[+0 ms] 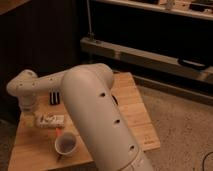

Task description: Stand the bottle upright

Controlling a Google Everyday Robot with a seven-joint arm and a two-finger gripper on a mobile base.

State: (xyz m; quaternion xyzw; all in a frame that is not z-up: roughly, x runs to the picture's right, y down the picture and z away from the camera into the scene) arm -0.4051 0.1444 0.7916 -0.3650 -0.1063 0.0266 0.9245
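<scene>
One bottle (pixel 51 120) lying flat, one cup (pixel 65 145) on the worktop (pixel 131 107); claw (pixel 30 120) wide, seemingly empty, beside the bottle's end.

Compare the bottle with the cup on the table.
The bottle lies on its side; the cup stands upright, mouth up. The bottle is slim and long; the cup is round and wider. The bottle carries a marked label; the cup looks plain. Both are whitish and rest on the wooden table. The open gripper is beside the bottle's end.
</scene>
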